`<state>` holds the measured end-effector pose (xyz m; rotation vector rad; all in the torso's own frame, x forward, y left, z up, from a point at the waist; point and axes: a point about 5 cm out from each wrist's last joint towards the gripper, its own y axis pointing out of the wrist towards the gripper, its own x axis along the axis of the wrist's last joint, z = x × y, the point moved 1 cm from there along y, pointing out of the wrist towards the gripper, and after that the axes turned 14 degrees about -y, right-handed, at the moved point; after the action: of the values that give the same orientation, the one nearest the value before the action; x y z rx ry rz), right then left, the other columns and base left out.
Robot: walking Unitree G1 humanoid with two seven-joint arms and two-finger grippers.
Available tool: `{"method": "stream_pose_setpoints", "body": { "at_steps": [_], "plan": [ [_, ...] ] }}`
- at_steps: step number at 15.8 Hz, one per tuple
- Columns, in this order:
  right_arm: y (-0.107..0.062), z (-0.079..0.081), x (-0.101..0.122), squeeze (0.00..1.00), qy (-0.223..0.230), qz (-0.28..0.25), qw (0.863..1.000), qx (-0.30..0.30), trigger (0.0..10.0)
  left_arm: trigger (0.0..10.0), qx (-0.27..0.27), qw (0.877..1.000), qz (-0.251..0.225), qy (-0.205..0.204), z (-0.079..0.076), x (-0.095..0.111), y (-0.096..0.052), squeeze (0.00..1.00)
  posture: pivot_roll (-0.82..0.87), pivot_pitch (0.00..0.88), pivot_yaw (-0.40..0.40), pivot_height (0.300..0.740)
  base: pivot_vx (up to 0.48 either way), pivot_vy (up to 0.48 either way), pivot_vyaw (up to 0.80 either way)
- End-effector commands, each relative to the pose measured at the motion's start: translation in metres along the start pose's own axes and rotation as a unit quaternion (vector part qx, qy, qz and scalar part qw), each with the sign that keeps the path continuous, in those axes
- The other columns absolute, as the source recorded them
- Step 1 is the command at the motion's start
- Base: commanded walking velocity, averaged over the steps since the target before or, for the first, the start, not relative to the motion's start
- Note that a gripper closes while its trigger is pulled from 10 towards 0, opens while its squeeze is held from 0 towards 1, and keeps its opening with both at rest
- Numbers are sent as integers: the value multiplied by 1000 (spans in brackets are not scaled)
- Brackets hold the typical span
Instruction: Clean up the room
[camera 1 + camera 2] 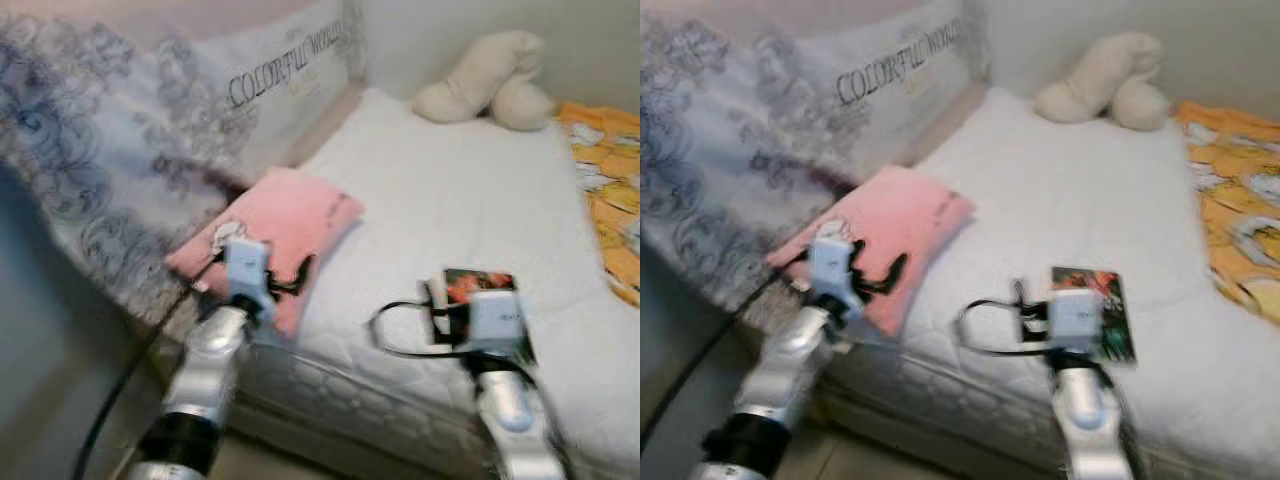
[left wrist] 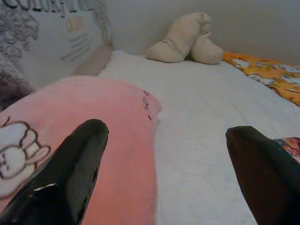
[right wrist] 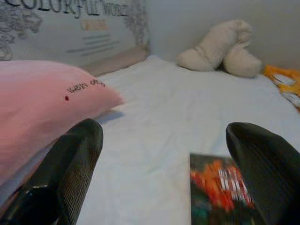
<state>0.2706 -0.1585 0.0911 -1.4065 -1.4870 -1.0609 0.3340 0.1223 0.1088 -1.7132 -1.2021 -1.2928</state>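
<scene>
The pink pillow [image 1: 278, 232] lay at the near left corner of the bed [image 1: 450, 190], partly over the mattress edge and against a large grey patterned pillow [image 1: 110, 150] printed with lettering. It looked soft, light and squashy, so it would fold under a pinch; best hold was probably the near edge or a corner, gathering fabric rather than squeezing the bulk. It was plain pink with a small white cartoon rabbit print near one end and a line of tiny dark writing near the other.

The book [image 1: 1095, 305], a thin paperback with a dark cover and orange-red art, lay flat on the white sheet at the near middle of the bed. Judged stiff, light and slick; lying flat it offered little to pinch, so the near edge by the mattress side was likely the way in.

The left gripper [image 2: 164, 164] hovered just over the pink pillow, jaws wide open, holding nothing. The right gripper [image 3: 164, 168] hung just near of the book, jaws also spread wide and empty.

A beige plush toy [image 1: 490, 80] sat at the far end by the wall. An orange patterned blanket [image 1: 605, 190] ran along the right side. The head views were slightly blurred.
</scene>
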Motion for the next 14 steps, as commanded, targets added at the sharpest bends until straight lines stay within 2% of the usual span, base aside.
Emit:
{"method": "stream_pose_setpoints", "body": {
  "at_steps": [1, 3, 8, 10, 12, 13, 14],
  "plan": [
    [-4, -10, -7, 0, -7, 11, 1000, -12, 10000, 10000, -24, 1000, -2, -3, -12, 2, 4, 0, 121, 0, 2, 740, 0, 480, -800],
    [-8, -8, -8, 0, -5, 10, 1000, -11, 10000, 10000, -22, 999, -5, 29, -12, 1, 2, 0, 119, 0, 4, 740, 0, 240, -784],
    [-9, -10, -10, 0, -8, 11, 1000, -11, 10000, 10000, 5, 1000, 2, 25, -11, -2, 6, 0, 107, 0, -1, 740, 0, 0, 0],
    [-6, -14, -9, 0, -10, 9, 1000, -15, 10000, 10000, 15, 1000, -6, -16, -16, -5, 5, 0, 104, 0, -3, 740, 0, -234, 0],
    [-3, -17, -9, 0, -3, 10, 1000, -21, 10000, 10000, 67, 994, -7, -81, -12, -11, 5, 0, 102, 0, -6, 740, 122, -429, 0],
    [-3, -19, -9, 0, 18, 11, 999, -31, 10000, 10000, 84, 991, -6, -99, -10, -13, 6, 0, 103, 0, -8, 740, 270, -394, 0],
    [-4, -21, -10, 0, 37, 12, 998, -38, 10000, 10000, 80, 992, -7, -96, -12, -13, 8, 0, 103, 0, -10, 740, 266, -394, 0]
  ]
}}
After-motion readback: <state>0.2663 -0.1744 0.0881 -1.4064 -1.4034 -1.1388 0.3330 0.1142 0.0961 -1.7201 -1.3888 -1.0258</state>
